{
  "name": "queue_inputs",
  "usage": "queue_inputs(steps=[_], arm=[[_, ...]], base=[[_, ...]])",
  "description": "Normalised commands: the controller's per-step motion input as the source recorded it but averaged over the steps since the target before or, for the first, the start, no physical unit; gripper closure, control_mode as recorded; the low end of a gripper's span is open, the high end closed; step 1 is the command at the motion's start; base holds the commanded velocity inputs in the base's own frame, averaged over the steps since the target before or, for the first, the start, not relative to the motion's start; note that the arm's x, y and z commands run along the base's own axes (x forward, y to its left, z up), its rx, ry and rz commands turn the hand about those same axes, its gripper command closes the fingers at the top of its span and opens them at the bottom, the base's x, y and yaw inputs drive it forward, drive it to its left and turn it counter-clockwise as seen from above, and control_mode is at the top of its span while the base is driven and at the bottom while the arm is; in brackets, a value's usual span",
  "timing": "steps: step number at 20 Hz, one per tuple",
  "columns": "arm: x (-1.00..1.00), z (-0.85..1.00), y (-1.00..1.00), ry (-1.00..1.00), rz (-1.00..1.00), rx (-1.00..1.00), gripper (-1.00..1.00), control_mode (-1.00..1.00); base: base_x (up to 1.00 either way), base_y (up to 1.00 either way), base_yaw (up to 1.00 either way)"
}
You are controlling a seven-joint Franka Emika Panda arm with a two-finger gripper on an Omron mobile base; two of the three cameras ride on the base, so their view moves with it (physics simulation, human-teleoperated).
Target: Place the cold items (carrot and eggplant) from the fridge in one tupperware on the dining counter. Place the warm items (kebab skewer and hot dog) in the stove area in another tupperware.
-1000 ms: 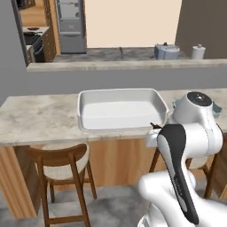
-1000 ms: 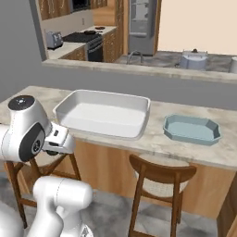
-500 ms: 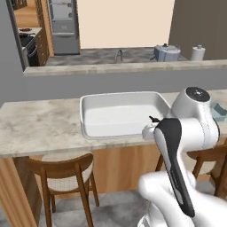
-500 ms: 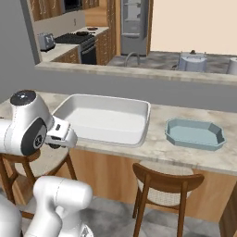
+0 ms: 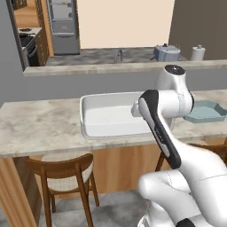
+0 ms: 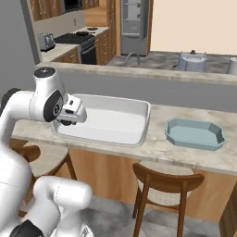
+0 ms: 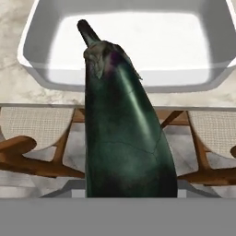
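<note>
The white arm's two-finger gripper is sitting at the near rim of a big white rectangular tupperware tub, and it's clenching a long, glossy dark purple-green eggplant, w/ the veg rising straight out from the hand and its stem end pointing fwd, away from the wrist. In the hand view the eggplant is reaching up over the tub's near wall, tip overlapping the white floor beyond; can't tell whether it's touching the rim or hanging clear above it. The fingertips themselves are visible at the bottom of the hand view, either side of the eggplant's fat base. The tub is resting on a beige marbled stone dining counter, directly ahead of the hand. Off to the hand's right side along the same counter is lying a smaller pale blue octagonal tupperware tray, well apart from the gripper and near but not touching the white tub. Below the hand, under the counter's edge, are standing wooden stools w/ woven cream seats; in the hand view two of those seats are showing either side of the eggplant. Far beyond the hand, past a raised grey ledge, are sitting a stove w/ dark cooktop and a steel fridge at the back of the kitchen.
</note>
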Motion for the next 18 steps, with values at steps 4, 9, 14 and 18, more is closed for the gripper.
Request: queue_inputs(steps=[4, 9, 14, 18], arm=[[0.9, -0.27, 0.1, 0.16, 0.02, 0.0, 1.0, -1.0], [0.85, -0.47, 0.03, 0.07, 0.3, 0.0, 1.0, -1.0], [0.65, -0.57, 0.0, 0.0, 0.43, 0.0, 1.0, -1.0], [0.73, -0.4, 0.01, 0.25, 0.35, -0.02, 1.0, -1.0]], base=[[0.0, 0.0, 0.0], [0.0, 0.0, 0.0], [0.0, 0.0, 0.0], [0.0, 0.0, 0.0]])
